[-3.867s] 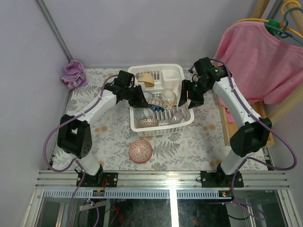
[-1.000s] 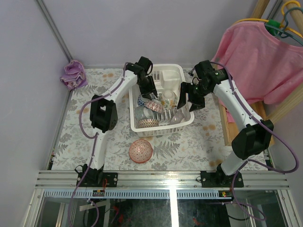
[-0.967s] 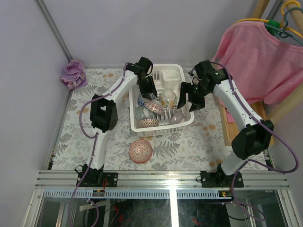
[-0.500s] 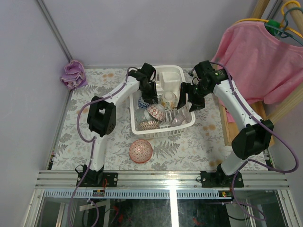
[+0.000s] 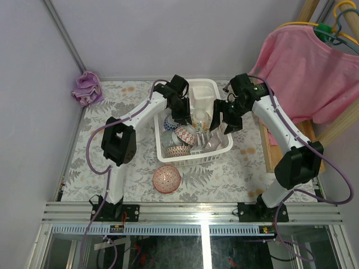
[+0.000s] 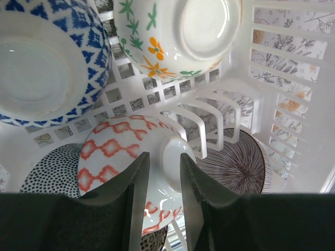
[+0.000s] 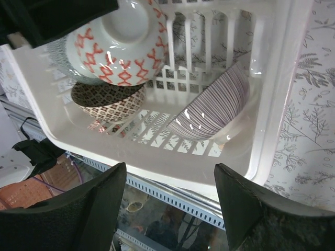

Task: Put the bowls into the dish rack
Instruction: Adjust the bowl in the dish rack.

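The white dish rack (image 5: 205, 84) sits at the table's middle and holds several bowls. My left gripper (image 6: 163, 157) reaches into it, shut on the foot of a white bowl with red diamonds (image 6: 115, 151), which lies upside down. Around it are a blue-white bowl (image 6: 47, 63), an orange-flower bowl (image 6: 178, 36), a dark striped bowl (image 6: 241, 164) and a black-dotted bowl (image 6: 49, 167). My right gripper (image 7: 170, 172) hangs open over the rack's right side (image 7: 272, 104), gripping nothing. A red bowl (image 5: 166, 179) lies on the table in front of the rack.
A purple cloth (image 5: 87, 88) is bunched at the back left corner. A pink shirt (image 5: 308, 67) hangs on the right above a wooden board (image 5: 269, 151). A brown-patterned bowl (image 7: 107, 99) leans at the rack's near wall.
My left gripper has moved deeper into the rack with the red-diamond bowl, and its jaws have widened slightly. The rack has shifted slightly. The right arm has barely moved.
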Available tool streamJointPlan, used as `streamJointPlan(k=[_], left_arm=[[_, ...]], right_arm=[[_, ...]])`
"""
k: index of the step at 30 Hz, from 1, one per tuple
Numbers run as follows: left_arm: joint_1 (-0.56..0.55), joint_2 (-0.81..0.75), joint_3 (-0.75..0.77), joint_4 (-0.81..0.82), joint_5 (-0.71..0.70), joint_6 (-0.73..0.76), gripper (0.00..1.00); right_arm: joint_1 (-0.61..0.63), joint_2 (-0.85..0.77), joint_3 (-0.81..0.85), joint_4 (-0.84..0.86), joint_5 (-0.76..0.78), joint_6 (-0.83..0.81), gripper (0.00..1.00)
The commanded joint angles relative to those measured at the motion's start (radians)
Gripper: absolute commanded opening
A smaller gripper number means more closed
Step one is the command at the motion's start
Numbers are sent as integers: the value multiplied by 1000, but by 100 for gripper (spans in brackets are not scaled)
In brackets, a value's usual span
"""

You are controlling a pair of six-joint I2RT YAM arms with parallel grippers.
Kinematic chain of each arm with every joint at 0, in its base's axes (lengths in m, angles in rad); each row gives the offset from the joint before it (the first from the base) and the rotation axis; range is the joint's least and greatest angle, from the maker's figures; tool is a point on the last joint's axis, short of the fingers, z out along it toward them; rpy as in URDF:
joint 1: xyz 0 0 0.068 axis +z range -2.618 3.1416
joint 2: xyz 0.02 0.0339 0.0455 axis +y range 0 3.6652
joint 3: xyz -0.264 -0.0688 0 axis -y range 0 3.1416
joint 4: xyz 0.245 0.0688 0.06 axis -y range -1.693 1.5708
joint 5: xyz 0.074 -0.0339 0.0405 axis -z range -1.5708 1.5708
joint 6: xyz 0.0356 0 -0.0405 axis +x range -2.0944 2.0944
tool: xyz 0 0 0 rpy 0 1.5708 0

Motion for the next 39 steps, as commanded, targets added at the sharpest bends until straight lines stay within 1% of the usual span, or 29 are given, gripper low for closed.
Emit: streamJointPlan(k=[1,6,8,11,14,18,22,24,25,26,27,29,30,31,34,36,39], left_arm=[[-22,-35,-38,-38,71,19,28],[-27,-46,-83,-43,64,25,28],[-26,-46,-84,-62,47,38,28],[-26,-46,-93,-75,40,57,28],[-26,-47,-99,-79,36,68,29],[-26,-43,-104,-84,34,69,29],[-31,-37,-106,-78,35,60,31],[-38,-35,-101,-73,41,54,31],[-43,-37,-99,-68,48,52,31],[-50,-38,-95,-64,50,51,32],[-57,-39,-92,-64,49,50,32],[-70,-43,-96,-65,51,47,32],[-74,-45,-102,-64,51,45,32],[-77,-49,-112,-64,53,43,32],[-86,-61,-135,-63,50,42,31],[-87,-67,-143,-62,43,44,31],[-88,-65,-139,-66,36,49,31]], right_arm=[[-7,-28,-38,-51,-2,-31,76],[-13,3,-28,-14,86,-18,78],[-21,45,-12,-6,111,-19,82],[-29,81,-6,21,144,-22,86],[-32,124,-4,45,174,-30,85],[-32,188,2,78,177,-31,73],[-33,215,-5,97,158,-27,48],[-32,220,-18,100,157,-24,28],[-33,223,-24,100,157,-24,27],[-31,222,-30,100,159,-24,28],[-31,224,-36,98,163,-27,33],[-30,223,-40,91,188,-36,50],[-31,219,-41,88,202,-43,55],[-30,216,-42,89,212,-48,58],[-31,203,-33,92,244,-57,59],[-31,180,-18,111,237,-61,59],[-30,162,46,97,282,-75,59]])
